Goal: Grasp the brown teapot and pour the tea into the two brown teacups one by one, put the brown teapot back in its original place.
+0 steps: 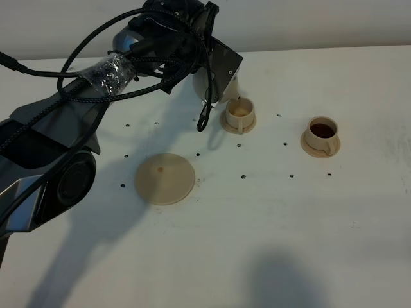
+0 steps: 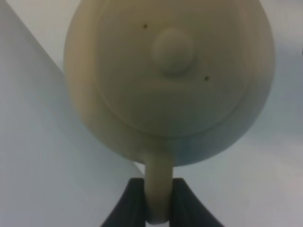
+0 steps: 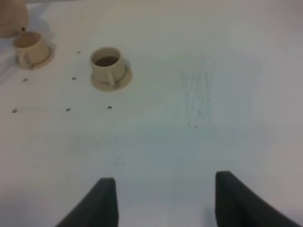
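The brown teapot [image 2: 170,80] hangs tilted over one teacup [image 1: 239,116], its spout at the rim. The left jaws pinch its loop handle [image 2: 157,177]. It is rigid glazed ceramic, probably heavy with tea, slick and breakable, so the handle looks the safest hold. The other teacup [image 1: 321,135] holds dark tea. The wide saucer [image 1: 165,178] lies bare on the bench [image 1: 289,244]. The right jaws are spread and hold nothing.

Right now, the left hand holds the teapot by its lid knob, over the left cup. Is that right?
Only the grip is wrong. The left hand holds the teapot by its handle, as the left wrist view shows. The teapot is indeed over the left cup.
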You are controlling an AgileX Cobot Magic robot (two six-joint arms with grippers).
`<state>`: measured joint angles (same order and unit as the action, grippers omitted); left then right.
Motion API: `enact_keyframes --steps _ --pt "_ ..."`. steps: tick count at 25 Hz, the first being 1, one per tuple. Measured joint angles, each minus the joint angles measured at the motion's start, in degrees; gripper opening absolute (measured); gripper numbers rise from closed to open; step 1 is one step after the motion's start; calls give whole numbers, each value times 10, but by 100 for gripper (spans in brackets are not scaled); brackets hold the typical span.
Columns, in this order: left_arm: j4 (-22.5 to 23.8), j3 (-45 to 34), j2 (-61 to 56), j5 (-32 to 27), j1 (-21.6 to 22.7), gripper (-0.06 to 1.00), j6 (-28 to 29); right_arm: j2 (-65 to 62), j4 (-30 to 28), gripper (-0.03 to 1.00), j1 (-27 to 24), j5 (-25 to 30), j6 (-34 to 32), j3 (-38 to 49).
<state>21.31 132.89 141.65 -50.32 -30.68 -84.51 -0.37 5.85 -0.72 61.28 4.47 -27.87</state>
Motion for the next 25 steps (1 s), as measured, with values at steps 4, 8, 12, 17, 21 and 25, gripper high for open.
enact_keyframes --steps 4,8,12,17,21,25 --pt "6 0 0 2 -4 16 -1 0 0 45 0 0 0 0" --pt "11 0 0 2 -4 16 -3 0 0 45 0 0 0 0" --pt "11 0 -3 2 -4 16 -22 0 0 45 0 0 0 0" --pt "11 0 -9 2 -4 16 -41 0 0 45 0 0 0 0" --pt "11 0 -9 1 -4 16 -56 0 0 45 0 0 0 0" --pt "11 0 -9 1 -4 16 -70 0 0 45 0 0 0 0"
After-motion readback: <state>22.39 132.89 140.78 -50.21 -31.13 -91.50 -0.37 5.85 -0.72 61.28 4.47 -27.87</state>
